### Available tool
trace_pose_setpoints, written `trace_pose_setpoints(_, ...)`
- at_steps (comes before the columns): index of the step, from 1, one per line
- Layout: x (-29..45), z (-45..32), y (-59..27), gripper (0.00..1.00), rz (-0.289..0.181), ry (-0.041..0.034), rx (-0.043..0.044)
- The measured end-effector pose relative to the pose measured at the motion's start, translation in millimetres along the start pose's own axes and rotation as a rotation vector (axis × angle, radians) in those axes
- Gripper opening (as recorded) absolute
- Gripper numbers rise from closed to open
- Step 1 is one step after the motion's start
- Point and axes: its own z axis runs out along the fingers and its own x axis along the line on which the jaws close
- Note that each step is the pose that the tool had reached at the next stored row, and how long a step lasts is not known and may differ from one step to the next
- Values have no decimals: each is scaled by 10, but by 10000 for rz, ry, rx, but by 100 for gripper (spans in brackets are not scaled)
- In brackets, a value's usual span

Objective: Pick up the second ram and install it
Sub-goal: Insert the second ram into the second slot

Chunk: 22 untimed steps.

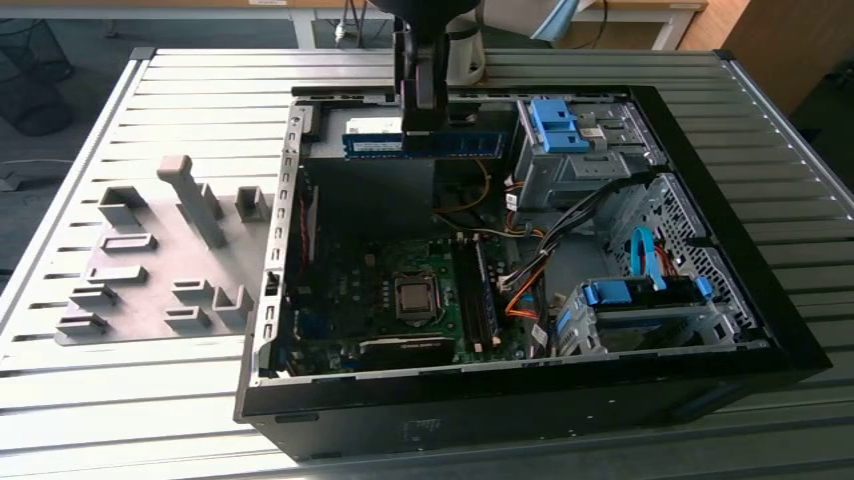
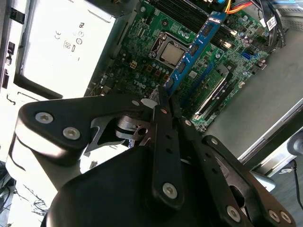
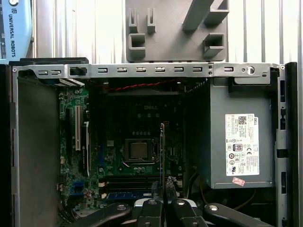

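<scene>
My gripper [image 1: 419, 125] is shut on the second ram [image 1: 424, 144], a long blue stick with a white label. It hangs level above the far end of the open computer case [image 1: 274, 250], clear of the motherboard [image 1: 367, 300]. In the second wrist view the ram [image 2: 194, 49] reaches out from the fingertips [image 2: 163, 101] over the CPU socket [image 2: 171, 52] and the memory slots [image 2: 208, 92]. In the first wrist view the ram [image 3: 162, 151] shows edge-on, rising from the gripper [image 3: 163, 189]. Another blue stick [image 3: 130, 195] sits in a slot beside it.
A power supply [image 3: 241, 142] fills one end of the case. Light-blue drive-bay clips [image 1: 561, 125] and a second set [image 1: 641, 295] stand at the exterior view's right, with orange cables [image 1: 523, 290] near the slots. A grey fixture plate [image 1: 154, 260] lies on the slatted table at that view's left.
</scene>
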Motion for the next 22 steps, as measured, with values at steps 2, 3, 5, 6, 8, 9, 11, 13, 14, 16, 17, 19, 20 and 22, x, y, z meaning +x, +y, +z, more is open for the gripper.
trace_pose_setpoints(2, 0, 0, 0, 14, 48, 0, 1)
trace_pose_setpoints(3, 0, 0, 0, 14, 72, 0, 2)
trace_pose_setpoints(5, 0, 0, 0, 14, 116, 0, 3)
trace_pose_setpoints(6, 0, 0, 0, 14, 138, -1, 4)
trace_pose_setpoints(8, 0, 0, 0, 14, 177, -1, 5)
trace_pose_setpoints(9, 0, 0, 0, 14, 196, -1, 6)
trace_pose_setpoints(11, 0, 0, 0, 14, 235, -2, 7)
trace_pose_setpoints(13, 0, 0, 0, 14, 273, -2, 8)
trace_pose_setpoints(14, 0, 0, 0, 14, 291, -2, 9)
trace_pose_setpoints(16, 0, 0, 0, 14, 328, -2, 10)
trace_pose_setpoints(17, 0, 0, 0, 14, 346, -3, 11)
trace_pose_setpoints(19, 0, 0, 0, 14, 384, -3, 12)
trace_pose_setpoints(20, 0, 0, 0, 14, 402, -3, 12)
trace_pose_setpoints(22, 0, 0, 0, 14, 441, -3, 13)
